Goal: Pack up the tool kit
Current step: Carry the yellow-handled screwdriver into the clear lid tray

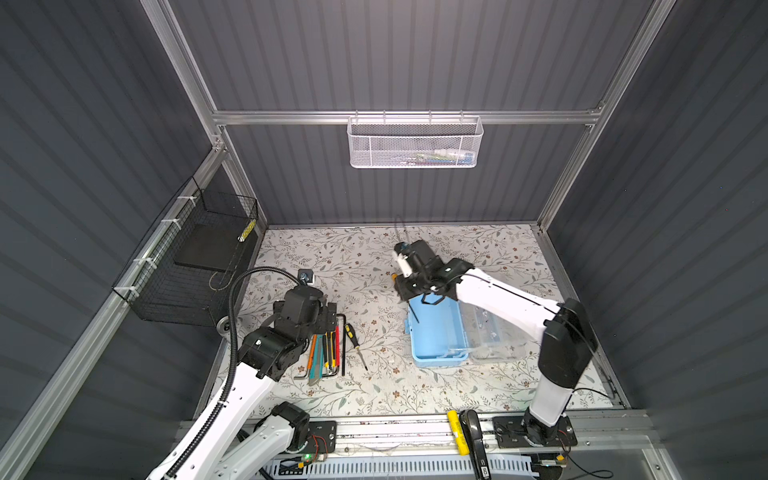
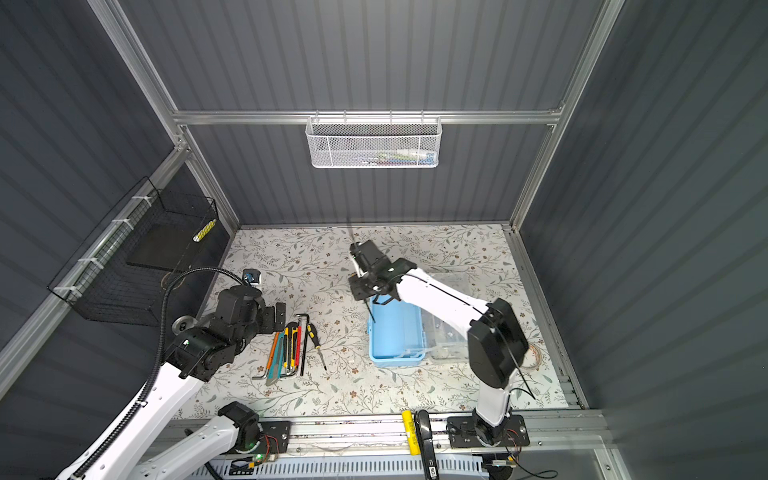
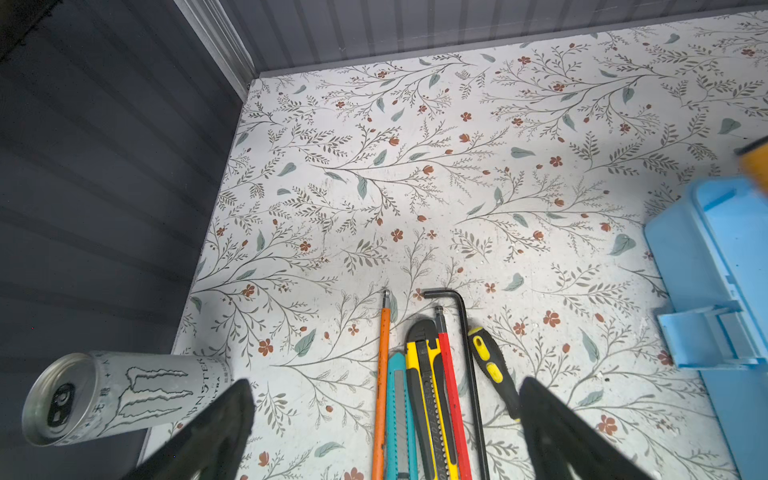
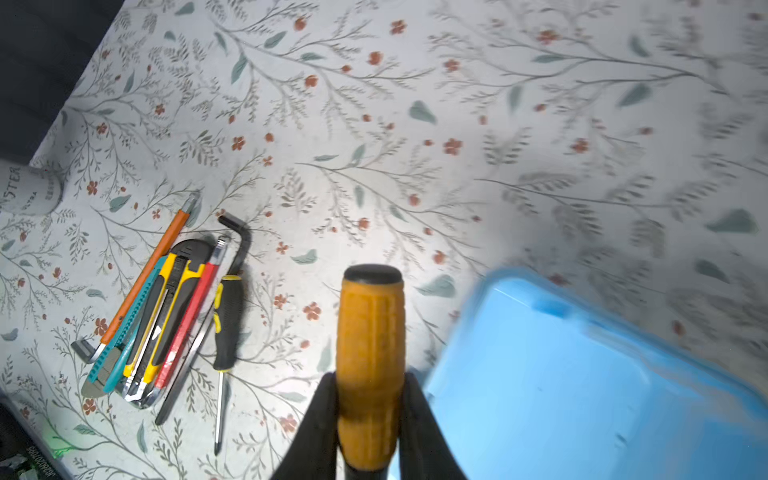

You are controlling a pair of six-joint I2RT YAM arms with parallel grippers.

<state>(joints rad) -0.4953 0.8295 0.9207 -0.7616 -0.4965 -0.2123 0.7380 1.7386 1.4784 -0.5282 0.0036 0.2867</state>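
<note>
The tool kit lies open on the floral table, its light blue base (image 1: 436,336) (image 4: 582,395) beside its clear lid (image 1: 494,332), which is folded out to the right. My right gripper (image 4: 370,399) (image 1: 401,289) is shut on an orange-handled screwdriver (image 4: 370,328). It hangs by the base's far left corner, and the thin shaft (image 1: 414,313) slants down over the base. My left gripper (image 3: 384,419) (image 1: 331,311) stands open above a row of tools (image 1: 328,349), with nothing between its fingers (image 3: 224,424).
The row holds an orange hex key (image 3: 381,374), a teal cutter (image 3: 399,415), a yellow cutter (image 3: 428,395), a red hex key (image 3: 451,395), a black hex key (image 3: 467,353) and a yellow-black screwdriver (image 3: 492,370). A silver can (image 3: 112,395) stands left. On the walls hang a white mesh basket (image 1: 415,143) and a black wire basket (image 1: 195,266).
</note>
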